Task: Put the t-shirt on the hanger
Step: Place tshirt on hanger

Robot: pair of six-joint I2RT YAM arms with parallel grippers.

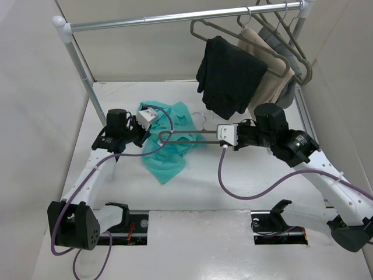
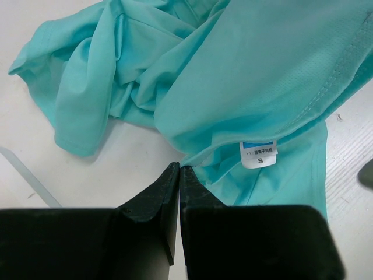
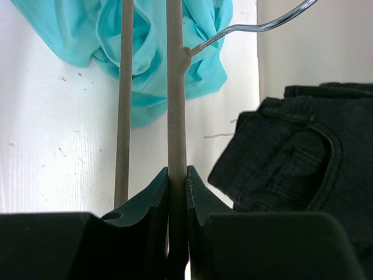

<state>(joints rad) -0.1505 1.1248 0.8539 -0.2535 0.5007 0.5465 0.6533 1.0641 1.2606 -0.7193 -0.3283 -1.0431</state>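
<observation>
The teal t-shirt (image 1: 172, 158) lies crumpled on the white table, left of centre. In the left wrist view the t-shirt (image 2: 233, 76) fills the top, with its white neck label (image 2: 258, 153) showing. My left gripper (image 1: 150, 134) (image 2: 179, 168) is shut, its tips pinching the shirt's edge just left of the label. The grey-taupe hanger (image 1: 186, 139) is held up over the shirt. My right gripper (image 1: 219, 140) (image 3: 177, 172) is shut on one bar of the hanger (image 3: 175, 105). The wire hook (image 3: 256, 26) points to the back, over the shirt (image 3: 145, 58).
A metal rail (image 1: 175, 17) runs along the back. On it, at the right, hang a black garment (image 1: 230, 76), a tan one (image 1: 271, 79), a grey one and empty hangers. The black garment (image 3: 303, 151) hangs close beside my right gripper.
</observation>
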